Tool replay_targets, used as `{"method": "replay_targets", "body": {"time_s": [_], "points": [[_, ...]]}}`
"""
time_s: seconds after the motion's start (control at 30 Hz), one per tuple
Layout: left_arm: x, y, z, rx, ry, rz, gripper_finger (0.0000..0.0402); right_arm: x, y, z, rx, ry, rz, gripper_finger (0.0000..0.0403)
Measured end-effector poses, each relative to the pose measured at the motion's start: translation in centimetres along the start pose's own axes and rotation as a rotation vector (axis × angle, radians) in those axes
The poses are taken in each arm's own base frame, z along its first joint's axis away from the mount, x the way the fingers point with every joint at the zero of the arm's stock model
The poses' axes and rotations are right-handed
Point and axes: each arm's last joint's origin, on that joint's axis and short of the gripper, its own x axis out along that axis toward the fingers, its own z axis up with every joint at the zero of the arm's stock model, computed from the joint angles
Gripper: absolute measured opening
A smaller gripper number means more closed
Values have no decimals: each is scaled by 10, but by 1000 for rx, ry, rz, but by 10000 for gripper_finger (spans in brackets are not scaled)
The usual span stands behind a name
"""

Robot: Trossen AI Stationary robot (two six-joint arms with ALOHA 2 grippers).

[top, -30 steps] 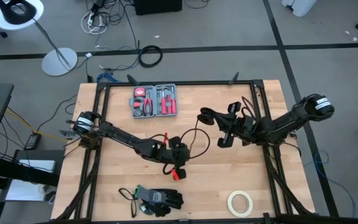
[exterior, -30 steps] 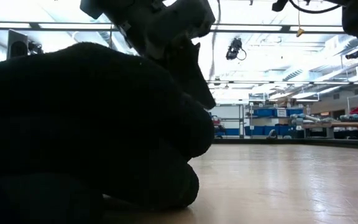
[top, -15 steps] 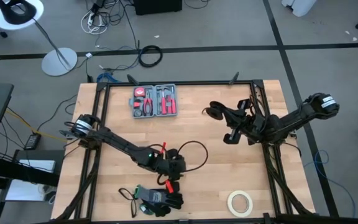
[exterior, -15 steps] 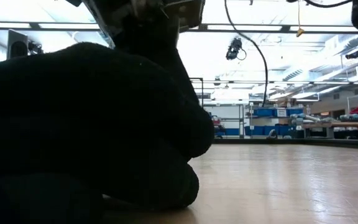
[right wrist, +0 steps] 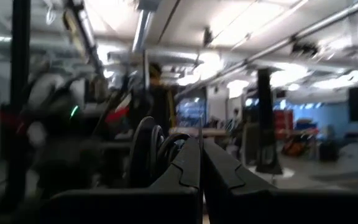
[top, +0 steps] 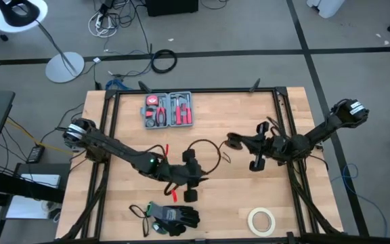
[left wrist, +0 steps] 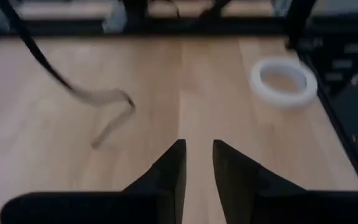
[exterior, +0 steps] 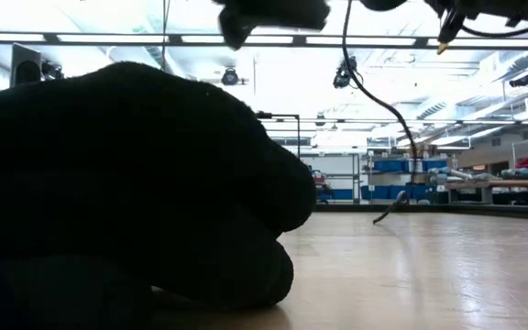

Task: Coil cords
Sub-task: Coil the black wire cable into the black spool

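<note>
One thin black cord arcing | left end effector spread | right end effector pinching coil

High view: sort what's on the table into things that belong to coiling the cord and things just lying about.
Belongs to the job:
- cord, coiled at the right gripper, tail looping toward the left gripper

Just lying about:
- tool case, far edge
- gloves, near edge
- tape roll, near right corner

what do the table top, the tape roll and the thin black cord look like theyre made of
Table top: pale wood, matte, with visible plank seams. Tape roll: cream, probably paper masking tape, dull surface. Cord: thin black flexible cable, likely rubber or plastic jacket, since it bends in loose loops.
</note>
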Motion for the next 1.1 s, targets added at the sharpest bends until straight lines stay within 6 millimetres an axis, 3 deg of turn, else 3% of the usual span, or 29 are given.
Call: {"method": "replay_targets", "body": {"time_s": [0.3, 0.7, 1.1], "points": [[9, 27, 12, -57, -68, 47, 83, -2, 9, -9, 26, 39, 62, 0], [11, 32, 21, -1, -132, 12, 83, -1, 16, -31, 62, 123, 78, 0], [15, 45, 20, -47, -105, 36, 92, 11, 27, -35, 48, 122, 87, 0]]}}
